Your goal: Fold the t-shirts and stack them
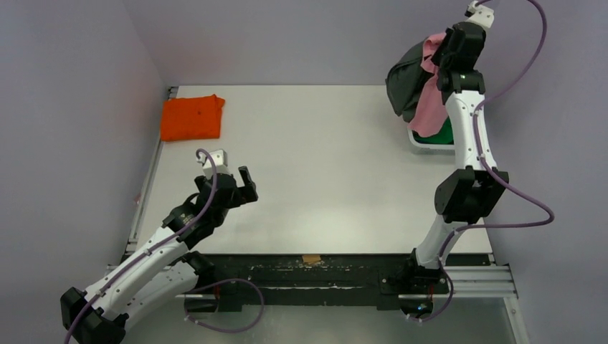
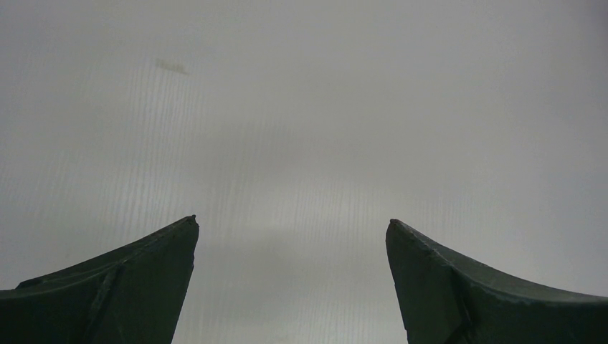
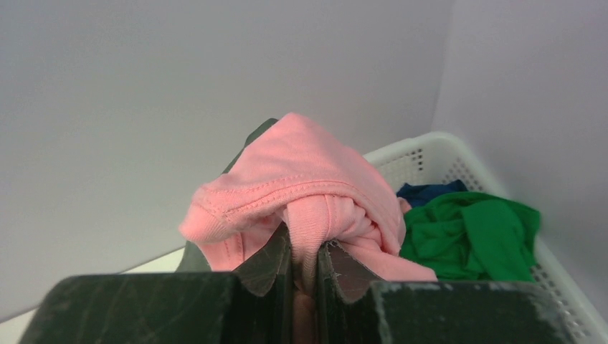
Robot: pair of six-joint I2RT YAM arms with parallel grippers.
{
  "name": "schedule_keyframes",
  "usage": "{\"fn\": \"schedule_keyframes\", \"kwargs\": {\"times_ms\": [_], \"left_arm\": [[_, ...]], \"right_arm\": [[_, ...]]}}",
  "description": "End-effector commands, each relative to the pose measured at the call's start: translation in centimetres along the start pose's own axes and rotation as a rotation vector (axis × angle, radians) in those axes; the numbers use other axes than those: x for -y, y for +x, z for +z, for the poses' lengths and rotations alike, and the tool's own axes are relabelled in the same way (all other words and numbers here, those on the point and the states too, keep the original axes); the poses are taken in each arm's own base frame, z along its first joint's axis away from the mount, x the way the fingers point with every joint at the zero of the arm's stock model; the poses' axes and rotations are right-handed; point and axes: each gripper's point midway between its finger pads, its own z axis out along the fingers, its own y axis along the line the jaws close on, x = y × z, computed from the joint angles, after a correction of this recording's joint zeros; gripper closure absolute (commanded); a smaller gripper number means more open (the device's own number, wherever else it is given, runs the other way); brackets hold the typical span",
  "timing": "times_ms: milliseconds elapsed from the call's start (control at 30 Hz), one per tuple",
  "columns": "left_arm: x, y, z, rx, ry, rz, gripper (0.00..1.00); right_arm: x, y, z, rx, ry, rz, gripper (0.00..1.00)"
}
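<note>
My right gripper is shut on a fold of the light pink t-shirt and holds it high above the white basket at the far right. In the top view the pink shirt hangs beside the arm, with a dark grey shirt hanging along with it. A green shirt and a bit of blue cloth lie in the basket. A folded bright orange t-shirt lies at the table's far left corner. My left gripper is open and empty, low over the bare table.
The basket stands at the table's far right edge, against the wall. Purple-grey walls close in the back and both sides. A black rail runs along the near edge.
</note>
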Motion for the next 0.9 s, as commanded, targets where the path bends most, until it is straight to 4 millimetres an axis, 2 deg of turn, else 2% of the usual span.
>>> {"fn": "schedule_keyframes", "kwargs": {"times_ms": [0,67,167,267,300,333,400,467,567,733,867], "left_arm": [[0.1,-0.3,0.2,0.01,-0.004,-0.01,0.0],[0.1,-0.2,0.3,0.005,-0.007,-0.007,0.0],[0.2,-0.1,0.5,-0.004,-0.012,0.0,0.0],[0.1,0.0,0.7,-0.011,-0.019,0.007,0.0],[0.1,0.0,0.7,-0.011,-0.019,0.008,0.0],[0.2,0.0,0.7,-0.011,-0.019,0.008,0.0],[0.1,0.1,0.8,-0.011,-0.022,0.009,0.0],[0.1,0.0,0.8,-0.007,-0.022,0.008,0.0],[0.2,0.1,0.9,-0.005,-0.017,0.01,0.0],[0.3,0.3,1.2,-0.004,-0.01,0.012,0.0],[0.4,0.3,1.4,-0.004,-0.008,0.015,0.0]], "right_arm": [[4.8,-0.2,1.3,-0.002,0.208,-0.037,0.9],[6.0,2.0,2.5,-0.055,0.255,-0.059,0.88],[7.8,6.2,4.4,-0.164,0.31,-0.097,0.86],[8.8,10.8,6.2,-0.282,0.304,-0.121,0.81],[9.1,12.1,6.5,-0.314,0.296,-0.124,0.76],[9.3,12.9,6.6,-0.337,0.298,-0.131,0.65],[9.9,13.5,6.2,-0.353,0.31,-0.134,0.49],[10.4,12.9,5.2,-0.339,0.326,-0.132,0.4],[11.6,11.6,3.5,-0.315,0.342,-0.121,0.36],[15.1,10.4,0.7,-0.297,0.39,-0.092,0.34],[17.2,10.3,0.0,-0.296,0.388,-0.057,0.33]]}}
